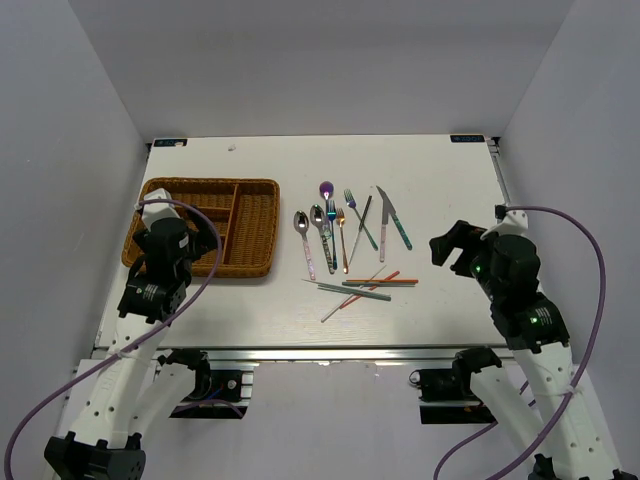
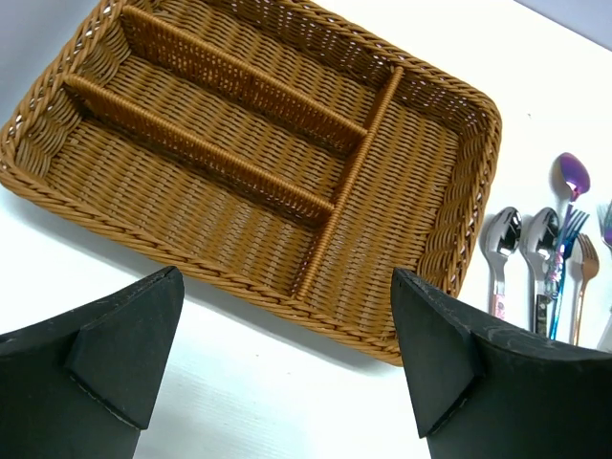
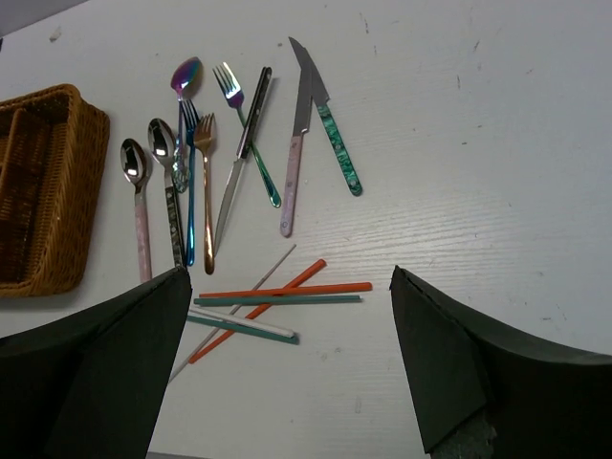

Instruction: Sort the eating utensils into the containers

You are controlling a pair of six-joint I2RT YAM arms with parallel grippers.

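Divided brown wicker tray [image 1: 210,182] lies flat; spoons [image 1: 302,226], forks [image 1: 349,201], knives [image 1: 386,206] ranged alongside, chopsticks [image 1: 376,283] crossed nearer.

I see the tray [image 1: 210,182] on the left of the table [image 1: 450,180]. Just right of it is a side-by-side row: spoons [image 1: 303,225] leftmost, forks [image 1: 350,200] in the middle, knives [image 1: 385,205] rightmost, all but one handle toward the near edge. Chopsticks [image 1: 365,285] lie crossed on the near side of that row.
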